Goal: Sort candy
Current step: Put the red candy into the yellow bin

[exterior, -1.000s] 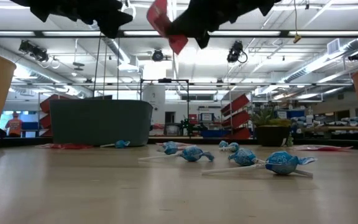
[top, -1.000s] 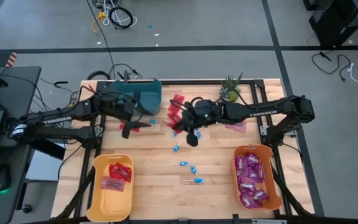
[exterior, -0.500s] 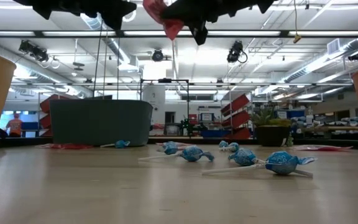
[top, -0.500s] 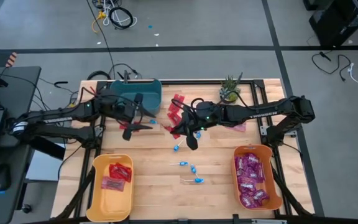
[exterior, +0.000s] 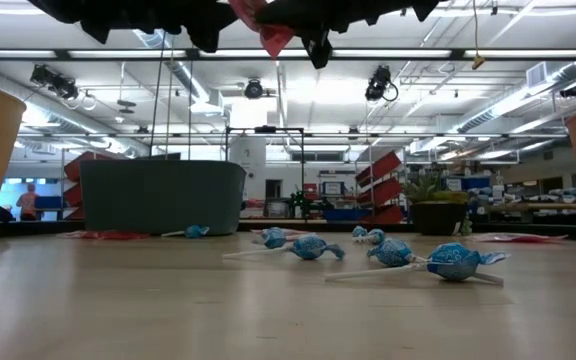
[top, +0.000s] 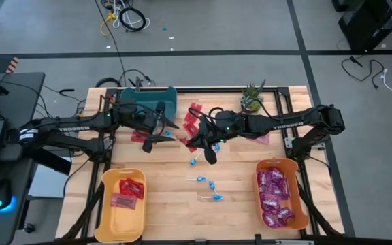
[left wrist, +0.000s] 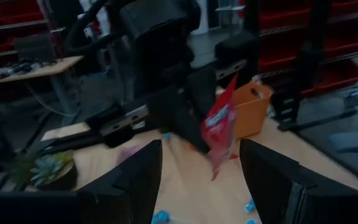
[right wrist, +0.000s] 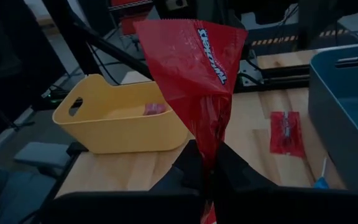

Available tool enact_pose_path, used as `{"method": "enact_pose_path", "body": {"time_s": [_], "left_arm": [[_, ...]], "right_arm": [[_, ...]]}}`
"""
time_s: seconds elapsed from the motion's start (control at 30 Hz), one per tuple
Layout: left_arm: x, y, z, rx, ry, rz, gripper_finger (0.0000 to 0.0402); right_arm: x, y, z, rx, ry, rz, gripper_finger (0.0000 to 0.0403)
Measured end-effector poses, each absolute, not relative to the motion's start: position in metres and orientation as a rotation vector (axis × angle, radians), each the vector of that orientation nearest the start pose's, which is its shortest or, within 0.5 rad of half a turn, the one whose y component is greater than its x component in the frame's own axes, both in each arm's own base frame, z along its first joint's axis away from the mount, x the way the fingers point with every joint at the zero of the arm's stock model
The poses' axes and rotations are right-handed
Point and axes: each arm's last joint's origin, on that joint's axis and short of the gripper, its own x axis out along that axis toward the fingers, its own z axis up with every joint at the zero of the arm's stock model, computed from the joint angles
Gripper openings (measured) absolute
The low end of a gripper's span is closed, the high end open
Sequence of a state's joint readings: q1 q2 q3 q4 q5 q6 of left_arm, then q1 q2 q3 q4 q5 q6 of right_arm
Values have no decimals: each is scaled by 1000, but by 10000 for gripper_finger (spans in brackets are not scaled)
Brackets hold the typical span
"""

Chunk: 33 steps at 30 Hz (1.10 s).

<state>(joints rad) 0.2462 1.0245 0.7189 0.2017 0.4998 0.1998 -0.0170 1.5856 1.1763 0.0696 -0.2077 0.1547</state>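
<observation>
the right gripper is clenched on the lower edge of a red packet, so the packet stands up clear of the table with its face exposed. that looks like an offer for a handover: the left gripper, fingers partly open and holding nothing, hovers just beside it above the table's middle, and in its wrist view the packet hangs between its two fingers. a pass would make sense, since the yellow bin holding other red packets sits on the left arm's side.

white lettering runs down the packet, apparently "twizzlers", though it is tilted and partly creased. "trossen" is printed on the left arm and on the right arm.

farther out, blue lollipops lie loose between the bins, more red packets sit by the teal bin, and the orange bin is filled with purple packets. a plant stands at the back edge.
</observation>
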Motion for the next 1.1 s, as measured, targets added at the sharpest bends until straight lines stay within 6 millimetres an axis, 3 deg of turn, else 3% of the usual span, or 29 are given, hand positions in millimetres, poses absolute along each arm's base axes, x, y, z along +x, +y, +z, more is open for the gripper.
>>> {"method": "enact_pose_path", "body": {"time_s": [0.43,0.67,0.87,1.1], "left_arm": [[243,44,294,124,45,-286,218],[244,43,296,102,26,-296,211],[244,43,295,97,36,-298,149],[244,43,294,95,39,-299,23]], "right_arm": [[364,-9,296,167,315,141,6],[364,-10,296,164,315,137,6],[364,-10,296,156,313,138,6],[364,-10,296,146,311,139,9]]}}
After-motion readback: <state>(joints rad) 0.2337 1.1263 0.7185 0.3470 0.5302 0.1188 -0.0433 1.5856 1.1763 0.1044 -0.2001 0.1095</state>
